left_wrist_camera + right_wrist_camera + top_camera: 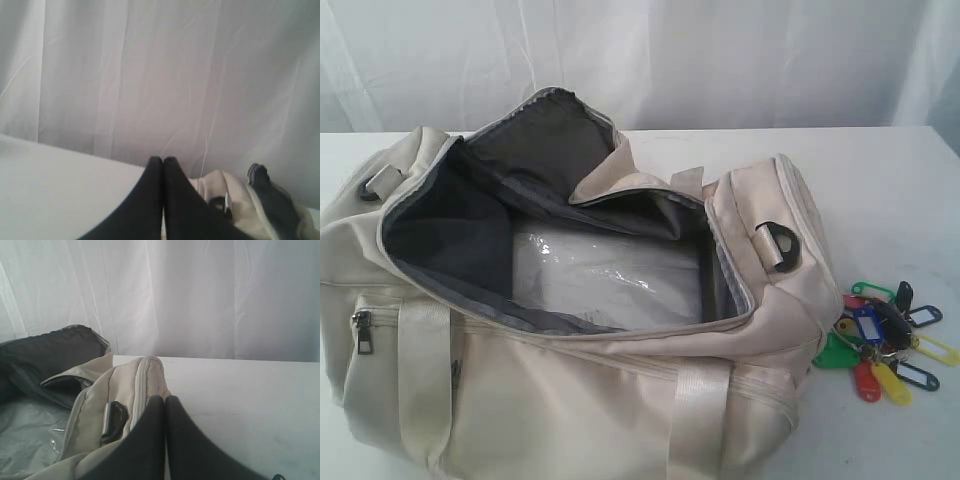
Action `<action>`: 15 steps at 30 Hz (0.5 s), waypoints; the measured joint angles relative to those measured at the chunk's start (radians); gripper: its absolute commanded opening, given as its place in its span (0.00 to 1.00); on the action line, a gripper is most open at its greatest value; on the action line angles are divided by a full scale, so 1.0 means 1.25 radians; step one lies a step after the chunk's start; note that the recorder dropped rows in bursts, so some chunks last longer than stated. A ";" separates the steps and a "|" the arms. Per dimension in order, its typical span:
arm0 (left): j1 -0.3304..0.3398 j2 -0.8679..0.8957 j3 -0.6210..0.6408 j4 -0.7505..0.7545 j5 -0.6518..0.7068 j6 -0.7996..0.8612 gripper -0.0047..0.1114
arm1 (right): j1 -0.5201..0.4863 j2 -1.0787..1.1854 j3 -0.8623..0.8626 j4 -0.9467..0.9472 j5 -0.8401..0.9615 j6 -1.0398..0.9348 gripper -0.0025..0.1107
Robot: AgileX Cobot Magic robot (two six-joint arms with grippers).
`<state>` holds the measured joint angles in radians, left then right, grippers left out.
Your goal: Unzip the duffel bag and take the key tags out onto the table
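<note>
Left pincer (pixel 163 160) closed tight, empty; your right pincer (pixel 165 399) same. Duffel bag (pixel 570 400) gapes unzipped, crinkled clear plastic (pixel 605 275) inside. Key tags (pixel 885 340) lie on worktop (pixel 890 170), just beside bag.

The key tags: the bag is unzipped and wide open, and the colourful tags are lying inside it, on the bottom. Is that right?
Not quite. The duffel bag is unzipped and wide open, but the key tags are not inside it: the exterior view shows them lying on the table, just outside the bag's end on the right of that view.
</note>
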<state>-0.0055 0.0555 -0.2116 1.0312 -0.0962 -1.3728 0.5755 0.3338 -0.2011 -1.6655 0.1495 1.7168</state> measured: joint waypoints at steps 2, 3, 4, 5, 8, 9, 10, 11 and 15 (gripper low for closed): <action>0.000 0.000 0.009 -0.225 0.017 0.260 0.04 | 0.000 0.000 0.000 0.000 0.000 0.000 0.02; 0.000 0.000 0.013 -0.322 0.025 0.368 0.04 | 0.000 0.000 0.000 0.000 0.000 0.000 0.02; 0.000 0.000 0.016 -0.393 0.032 0.439 0.04 | 0.000 0.000 0.000 0.000 0.000 0.000 0.02; 0.000 0.000 0.018 -0.441 0.034 0.506 0.04 | 0.000 0.000 0.000 0.000 0.000 0.000 0.02; 0.000 0.000 0.018 -0.499 0.054 0.595 0.04 | 0.000 0.000 0.000 0.000 0.000 0.000 0.02; 0.000 0.000 0.018 -0.507 0.068 0.608 0.04 | 0.000 0.000 0.000 0.000 -0.002 0.000 0.02; 0.000 0.000 0.018 -0.514 0.077 0.614 0.04 | 0.000 0.000 0.000 0.000 -0.002 0.000 0.02; 0.000 0.000 0.018 -0.517 0.095 0.621 0.04 | 0.000 0.000 0.000 0.000 -0.002 0.000 0.02; 0.000 0.000 0.020 -0.523 0.143 0.633 0.04 | 0.000 0.000 0.000 0.000 -0.002 0.000 0.02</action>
<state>-0.0055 0.0555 -0.1871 0.3778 0.0827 -0.5820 0.5755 0.3338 -0.2011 -1.6655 0.1477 1.7168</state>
